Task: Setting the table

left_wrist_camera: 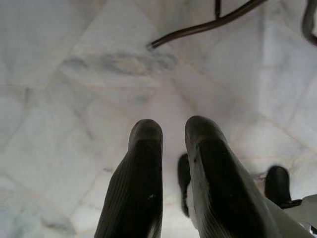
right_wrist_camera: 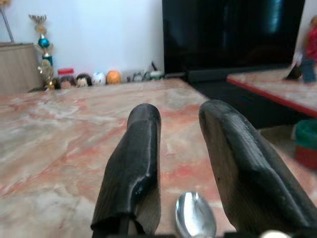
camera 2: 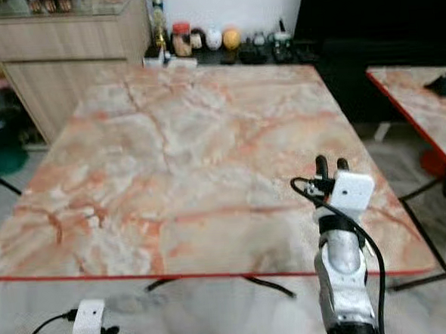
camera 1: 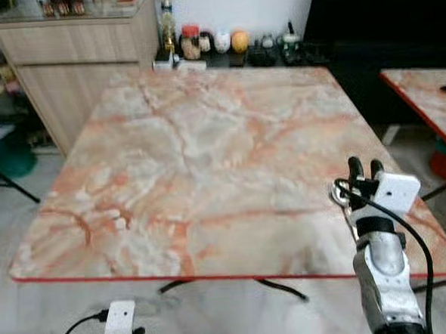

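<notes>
A spoon (right_wrist_camera: 194,214) is pinched low between the fingers of the right pincer (camera 1: 363,167), which is held over the near right part of the marble desk (camera 1: 207,160), presumably so the spoon can be laid there as a place setting. The left pincer (left_wrist_camera: 171,144) is hung idle below the desk edge, fingers slightly parted over the floor (left_wrist_camera: 59,99), nothing held.

The bench (camera 1: 207,160) stands before the robot, with a cabinet (camera 1: 73,62) behind its far left corner and a row of jars (camera 1: 215,42) along its far edge. A second bench (camera 1: 427,98) stands to the right. The right hand (camera 1: 365,172) hangs over the near right part, a spoon (right_wrist_camera: 194,215) between its fingers (right_wrist_camera: 133,163).
</notes>
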Controlling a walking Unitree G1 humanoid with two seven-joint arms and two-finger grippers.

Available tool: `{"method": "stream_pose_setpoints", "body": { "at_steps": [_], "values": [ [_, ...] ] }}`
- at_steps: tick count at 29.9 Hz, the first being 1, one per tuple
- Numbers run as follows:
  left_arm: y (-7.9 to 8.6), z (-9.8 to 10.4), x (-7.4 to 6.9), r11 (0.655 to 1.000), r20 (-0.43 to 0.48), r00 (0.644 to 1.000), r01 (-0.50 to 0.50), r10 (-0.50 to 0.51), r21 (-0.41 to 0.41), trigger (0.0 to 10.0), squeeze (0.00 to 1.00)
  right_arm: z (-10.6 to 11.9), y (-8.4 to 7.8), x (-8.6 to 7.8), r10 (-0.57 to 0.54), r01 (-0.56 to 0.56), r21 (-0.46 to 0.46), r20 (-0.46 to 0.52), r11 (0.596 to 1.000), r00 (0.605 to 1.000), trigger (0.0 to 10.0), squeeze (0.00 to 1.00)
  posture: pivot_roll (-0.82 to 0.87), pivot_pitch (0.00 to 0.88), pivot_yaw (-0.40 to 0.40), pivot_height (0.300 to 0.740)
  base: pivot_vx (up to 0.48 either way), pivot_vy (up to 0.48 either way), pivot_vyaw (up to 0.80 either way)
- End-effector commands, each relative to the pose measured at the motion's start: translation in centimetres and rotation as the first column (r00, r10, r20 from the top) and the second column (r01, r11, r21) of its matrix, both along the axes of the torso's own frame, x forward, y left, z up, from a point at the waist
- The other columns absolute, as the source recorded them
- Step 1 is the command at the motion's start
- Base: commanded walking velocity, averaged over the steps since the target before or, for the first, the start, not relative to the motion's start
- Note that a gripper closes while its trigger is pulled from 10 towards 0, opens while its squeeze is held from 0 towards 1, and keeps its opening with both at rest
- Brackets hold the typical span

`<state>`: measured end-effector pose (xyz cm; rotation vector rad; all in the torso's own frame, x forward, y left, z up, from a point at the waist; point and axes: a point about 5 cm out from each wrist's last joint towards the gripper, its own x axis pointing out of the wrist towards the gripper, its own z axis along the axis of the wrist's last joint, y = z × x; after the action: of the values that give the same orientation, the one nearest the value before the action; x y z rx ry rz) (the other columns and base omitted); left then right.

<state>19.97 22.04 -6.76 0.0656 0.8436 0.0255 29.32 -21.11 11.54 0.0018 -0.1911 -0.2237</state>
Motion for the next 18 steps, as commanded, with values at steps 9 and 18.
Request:
{"method": "stream_pose_setpoints", "body": {
  "at_steps": [9, 18],
  "values": [
    [-0.3, -0.6, -0.9, 1.0, -0.045, 0.999, -0.004, 0.003, -0.008, 10.0, 0.0, -2.0, -1.4, -1.0, 0.0, 0.008, 0.056, -0.145, 0.998, 0.989, 10.0, 1.0, 0.02, 0.0, -0.015, 0.74, 0.0, 0.0, 0.0],
    [-0.3, -0.8, -1.2, 1.0, -0.054, 0.998, -0.009, 0.008, -0.014, 10.0, 0.0, -2.0, -2.7, 0.3, 0.03, -0.012, 0.072, -0.247, 0.997, 0.968, 10.0, 1.0, 0.02, 0.0, -0.017, 0.74, 0.0, 0.0, 0.0]
  ]
}}
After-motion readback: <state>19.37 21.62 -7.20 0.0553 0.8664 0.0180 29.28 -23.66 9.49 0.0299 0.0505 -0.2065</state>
